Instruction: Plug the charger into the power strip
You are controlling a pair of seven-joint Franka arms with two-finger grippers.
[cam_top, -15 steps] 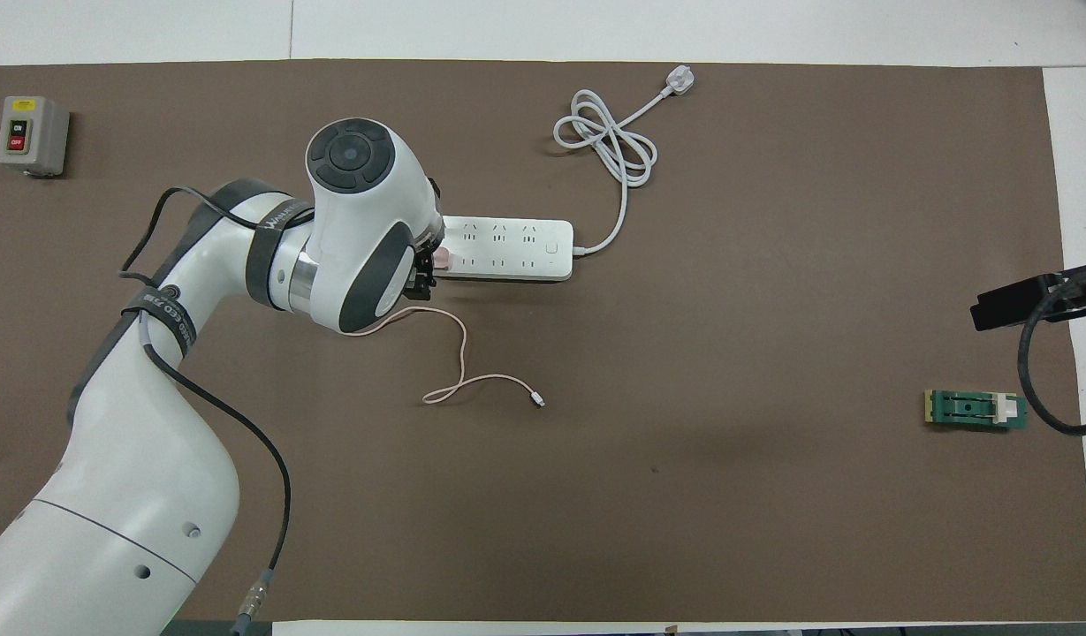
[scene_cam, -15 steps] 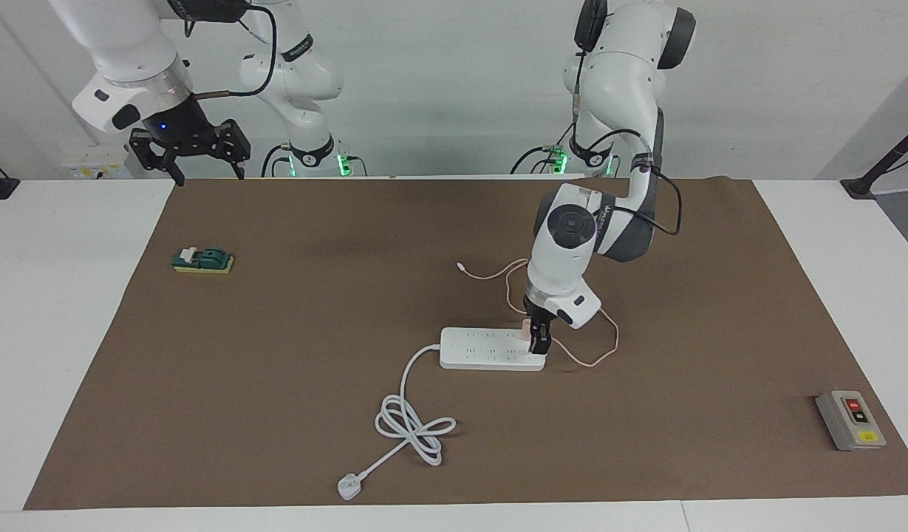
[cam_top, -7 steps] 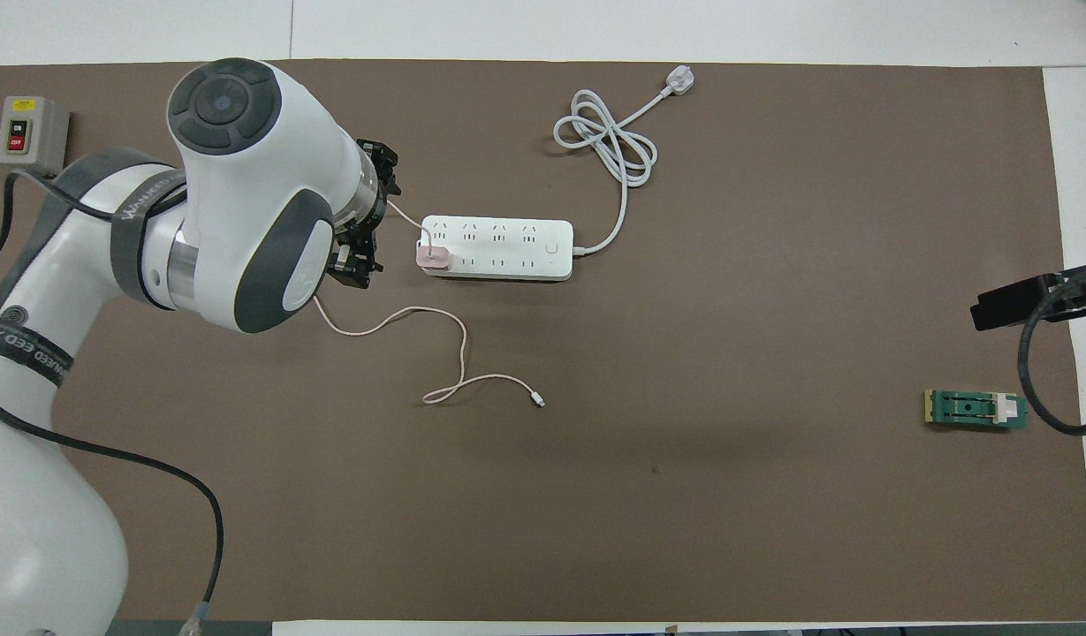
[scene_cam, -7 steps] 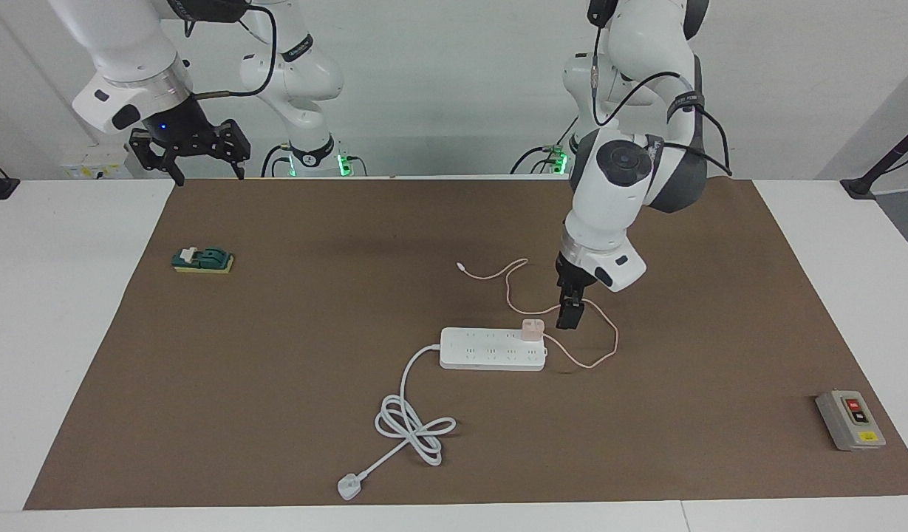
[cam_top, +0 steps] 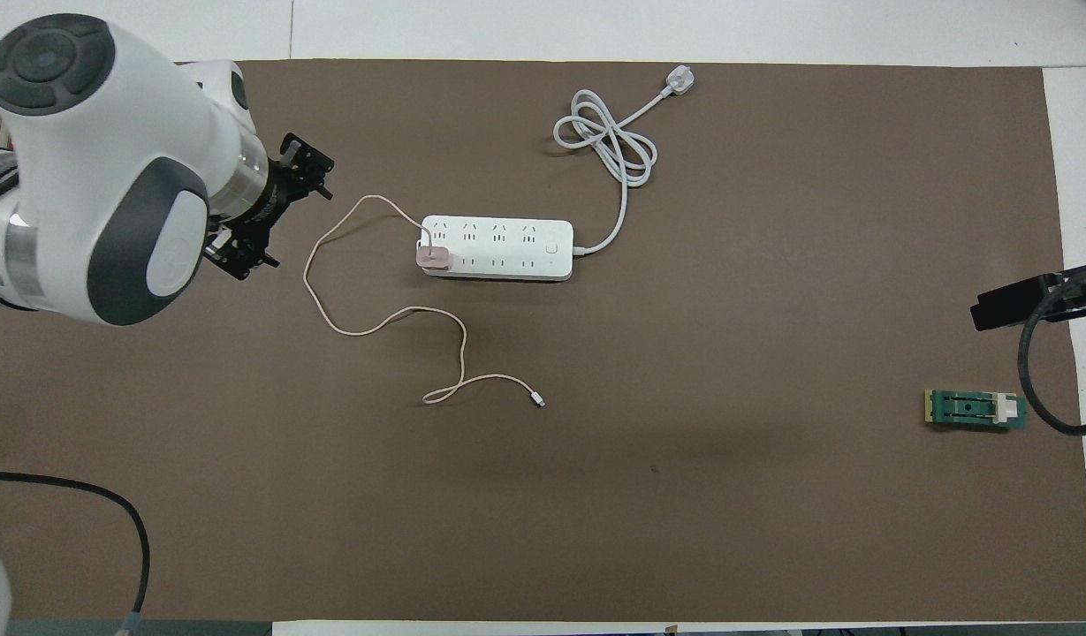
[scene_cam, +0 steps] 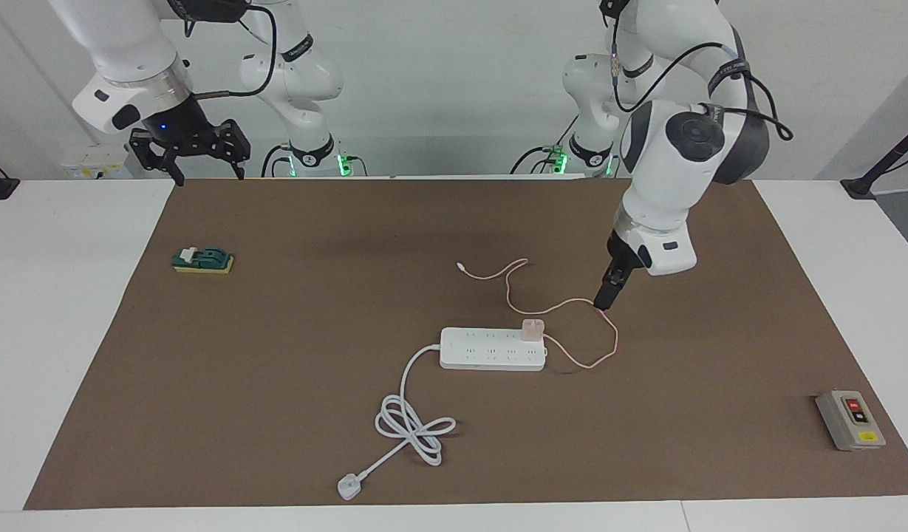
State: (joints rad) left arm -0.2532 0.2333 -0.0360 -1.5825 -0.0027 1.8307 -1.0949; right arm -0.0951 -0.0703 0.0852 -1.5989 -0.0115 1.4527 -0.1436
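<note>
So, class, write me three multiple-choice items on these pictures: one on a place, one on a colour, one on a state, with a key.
1. Where does the charger sit?
A. on the grey switch box
B. in the power strip, at the end toward the left arm
C. on the green block

2. What colour is the charger's cable?
A. black
B. green
C. pink

3. What is the left tool doing?
A. gripping the charger
B. open, holding nothing
C. shut on the white plug

Key: 1 B, its cube stands on the strip's end socket; 2 C, a pale pink loop lies on the mat; 3 B, it hangs apart from the charger.

White table (scene_cam: pixel 69 310) under brown mat (scene_cam: pixel 291 310); plain pale wall (scene_cam: pixel 439 81); even light.
</note>
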